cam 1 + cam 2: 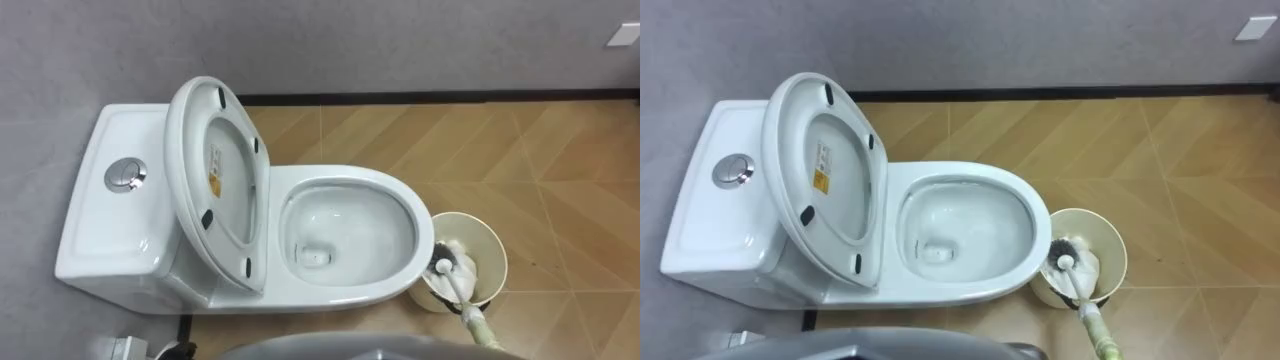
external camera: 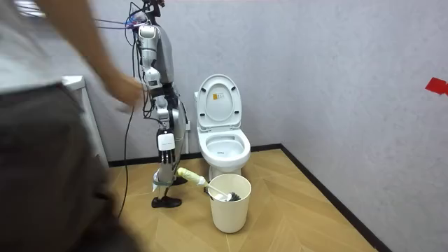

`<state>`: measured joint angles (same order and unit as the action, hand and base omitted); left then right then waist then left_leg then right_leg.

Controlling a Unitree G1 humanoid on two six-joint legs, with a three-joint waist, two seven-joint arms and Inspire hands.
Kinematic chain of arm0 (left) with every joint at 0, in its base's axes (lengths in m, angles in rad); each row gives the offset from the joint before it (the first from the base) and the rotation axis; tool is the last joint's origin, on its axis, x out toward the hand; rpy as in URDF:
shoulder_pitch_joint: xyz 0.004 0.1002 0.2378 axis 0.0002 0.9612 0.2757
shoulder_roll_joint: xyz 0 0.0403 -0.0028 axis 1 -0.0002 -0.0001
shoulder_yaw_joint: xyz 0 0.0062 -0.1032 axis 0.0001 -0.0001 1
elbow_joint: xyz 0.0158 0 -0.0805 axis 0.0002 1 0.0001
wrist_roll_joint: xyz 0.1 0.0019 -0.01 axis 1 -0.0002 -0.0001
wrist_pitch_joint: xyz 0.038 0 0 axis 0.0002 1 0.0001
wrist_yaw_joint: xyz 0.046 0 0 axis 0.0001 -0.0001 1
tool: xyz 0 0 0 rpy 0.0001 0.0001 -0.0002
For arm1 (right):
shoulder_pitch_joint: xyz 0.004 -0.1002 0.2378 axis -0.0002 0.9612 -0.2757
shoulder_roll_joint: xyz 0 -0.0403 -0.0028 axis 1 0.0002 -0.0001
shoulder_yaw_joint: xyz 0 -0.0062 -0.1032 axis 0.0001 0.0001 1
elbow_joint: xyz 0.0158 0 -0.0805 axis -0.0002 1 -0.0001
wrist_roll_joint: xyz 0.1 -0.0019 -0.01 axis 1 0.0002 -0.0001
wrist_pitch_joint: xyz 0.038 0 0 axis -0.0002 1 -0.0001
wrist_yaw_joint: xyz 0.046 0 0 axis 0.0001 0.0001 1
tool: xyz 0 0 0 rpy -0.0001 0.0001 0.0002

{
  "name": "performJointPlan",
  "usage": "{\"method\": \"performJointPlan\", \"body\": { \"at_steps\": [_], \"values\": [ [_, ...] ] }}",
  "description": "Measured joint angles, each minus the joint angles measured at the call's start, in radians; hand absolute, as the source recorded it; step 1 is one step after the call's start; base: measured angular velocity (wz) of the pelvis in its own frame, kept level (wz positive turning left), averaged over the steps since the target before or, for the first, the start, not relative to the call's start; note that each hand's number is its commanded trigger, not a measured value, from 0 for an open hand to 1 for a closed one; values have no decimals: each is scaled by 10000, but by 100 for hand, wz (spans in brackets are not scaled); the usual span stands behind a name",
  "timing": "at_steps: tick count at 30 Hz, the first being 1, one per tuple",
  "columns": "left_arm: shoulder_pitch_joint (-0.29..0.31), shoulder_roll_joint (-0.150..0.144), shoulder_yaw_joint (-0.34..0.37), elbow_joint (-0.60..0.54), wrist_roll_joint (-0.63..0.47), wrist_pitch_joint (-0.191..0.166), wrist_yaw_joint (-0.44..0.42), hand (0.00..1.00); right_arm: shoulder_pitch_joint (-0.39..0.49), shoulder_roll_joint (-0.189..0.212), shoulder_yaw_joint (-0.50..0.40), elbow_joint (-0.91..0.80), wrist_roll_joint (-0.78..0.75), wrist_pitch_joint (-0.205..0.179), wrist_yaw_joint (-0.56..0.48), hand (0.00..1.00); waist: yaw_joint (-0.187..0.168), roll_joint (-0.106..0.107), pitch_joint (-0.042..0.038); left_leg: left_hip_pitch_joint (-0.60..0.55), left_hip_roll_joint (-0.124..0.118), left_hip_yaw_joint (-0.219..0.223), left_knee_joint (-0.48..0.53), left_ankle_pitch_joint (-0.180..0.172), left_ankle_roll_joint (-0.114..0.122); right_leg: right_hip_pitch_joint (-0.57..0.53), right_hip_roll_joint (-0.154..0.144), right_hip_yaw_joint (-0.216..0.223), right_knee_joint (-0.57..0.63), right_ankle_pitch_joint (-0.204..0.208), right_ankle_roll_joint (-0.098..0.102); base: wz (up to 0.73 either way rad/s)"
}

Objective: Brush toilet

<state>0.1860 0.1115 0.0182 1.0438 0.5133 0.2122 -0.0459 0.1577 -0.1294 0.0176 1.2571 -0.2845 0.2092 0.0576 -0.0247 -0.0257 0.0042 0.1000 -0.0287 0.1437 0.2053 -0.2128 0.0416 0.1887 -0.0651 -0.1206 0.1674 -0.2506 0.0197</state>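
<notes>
The white toilet (image 1: 345, 290) stands side-on below me, with its tank (image 1: 120, 215) at the left. Seat and lid (image 1: 220, 190) are raised, and the bowl (image 1: 350, 235) is open and wet. The toilet brush (image 1: 445, 265) sits head-down in a cream bin (image 1: 490, 255) right of the bowl. Its handle (image 1: 478, 328) slants out to the lower right, toward my legs in the room view. I stand upright beside the toilet on the room view's left. My right hand (image 2: 166, 142) hangs by my hip. My left hand (image 2: 155, 89) is hidden in the room view.
Grey wall with a dark skirting (image 1: 450, 97) runs behind the toilet. Wood-pattern floor (image 1: 560, 170) spreads to the right of the bin. A person (image 2: 49, 140) stands close to the room camera on the room view's left, one arm stretched toward me.
</notes>
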Motion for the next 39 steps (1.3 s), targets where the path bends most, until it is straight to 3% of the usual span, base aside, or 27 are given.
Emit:
{"method": "performJointPlan", "body": {
  "at_steps": [11, 20, 23, 26, 31, 34, 39],
  "values": [
    [25, -26, -18, 158, -18, 9, 79, 0, -10, 0, -5, 241, 100, 21, -77, 0, 5, 8, 1, 36, 8, 52, -6, 0, 0, 8, 4, 55, 28, 0, -1, -1],
    [52, -73, 184, 361, -106, 106, 93, 0, 81, -3, -452, 286, 1608, 68, -376, 0, -56, 17, -3, 142, 10, 84, -70, -2, 2, 59, 9, 152, 32, -1, -1, -1],
    [95, -77, 328, 361, -104, 142, 165, 0, 86, -9, -1230, 572, 2721, 105, -856, 0, -174, 15, -4, 143, -2, 78, -74, -2, 2, 69, 6, 152, 22, -2, -1, 0],
    [339, -81, 808, 310, -104, 138, 339, 0, 231, -12, -2383, 613, 4344, 92, -1365, 0, -545, -15, -8, 161, -9, 50, -57, -2, 2, 152, 2, 93, 21, -1, -1, 3],
    [466, -26, 1783, 252, -112, 132, 653, 0, 425, -56, -4190, 604, 7967, 77, -2290, 0, -936, -135, -17, 137, -5, 26, -64, -8, -9, 94, 12, 86, 20, -59, -7, 1],
    [499, 58, 2187, 50, -124, 119, 774, 0, 247, -183, -5009, 528, 8549, 84, -2859, 0, -979, -241, -34, 108, -13, 85, -45, -8, -9, 39, 13, 120, 44, -55, -10, -5],
    [449, 242, 2354, -47, -121, 41, 1059, 0, -255, -606, -5529, 4, 9012, -106, -3716, 0, -1067, -335, -34, 70, -42, 109, -64, -13, -4, -26, 14, 155, 35, -49, -4, -1]
  ]
}}
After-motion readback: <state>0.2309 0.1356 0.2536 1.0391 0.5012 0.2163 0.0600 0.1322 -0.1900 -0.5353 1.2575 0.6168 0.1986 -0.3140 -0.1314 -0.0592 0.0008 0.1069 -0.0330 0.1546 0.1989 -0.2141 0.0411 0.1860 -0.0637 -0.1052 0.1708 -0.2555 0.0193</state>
